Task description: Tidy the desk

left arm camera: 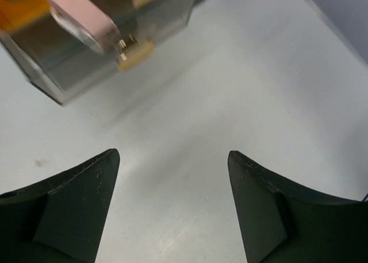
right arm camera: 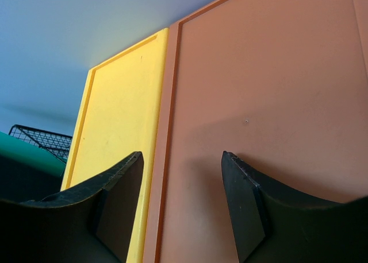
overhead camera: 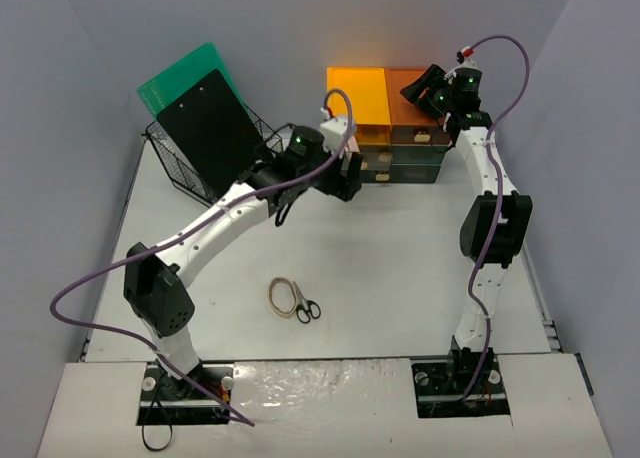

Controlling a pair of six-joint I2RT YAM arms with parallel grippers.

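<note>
The white desk point(overhead camera: 400, 268) carries a roll of tape point(overhead camera: 283, 296) with black-handled scissors point(overhead camera: 308, 310) beside it, near the front middle. My left gripper point(overhead camera: 352, 176) hovers just in front of the drawer unit point(overhead camera: 385, 163). In the left wrist view the left gripper point(left arm camera: 172, 154) is open over the bare desk point(left arm camera: 241, 73), nothing between its fingers. A pink object point(left arm camera: 80, 16) shows at the drawer unit's front point(left arm camera: 103, 62), by a gold handle point(left arm camera: 135, 50). My right gripper point(overhead camera: 425, 86) is open above the unit's dark orange top point(right arm camera: 264, 91); it point(right arm camera: 181, 154) holds nothing.
A black wire basket point(overhead camera: 190, 173) at the back left holds a green board point(overhead camera: 190, 73) and a black clipboard point(overhead camera: 205, 128). The yellow-orange top point(overhead camera: 357, 93) adjoins the dark orange one point(overhead camera: 405, 81). Grey walls enclose the desk on three sides.
</note>
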